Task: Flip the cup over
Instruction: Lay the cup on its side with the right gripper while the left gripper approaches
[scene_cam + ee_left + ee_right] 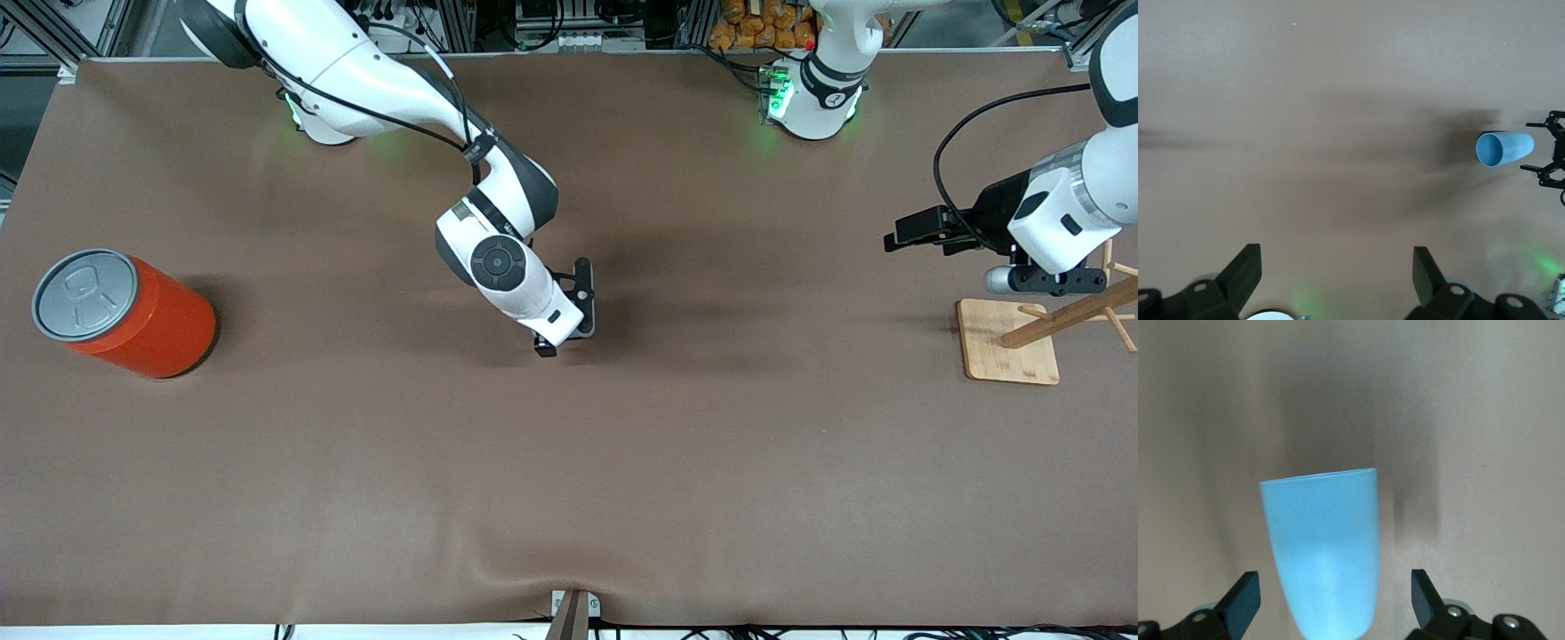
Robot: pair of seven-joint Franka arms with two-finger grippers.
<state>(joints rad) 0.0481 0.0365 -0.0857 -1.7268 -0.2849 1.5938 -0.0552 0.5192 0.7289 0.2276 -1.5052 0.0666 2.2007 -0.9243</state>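
The light-blue cup lies on its side on the brown table. My right gripper is open, one finger on each side of the cup's narrow end with a gap on both sides. In the front view the right gripper is low over the table's middle and hides the cup. The left wrist view shows the cup far off, its mouth facing that camera, with the right gripper at its base. My left gripper is open and empty, and is moving high over the table beside the wooden stand.
A large orange can with a grey lid stands at the right arm's end of the table. A wooden peg stand on a square base stands at the left arm's end. The table is covered in brown.
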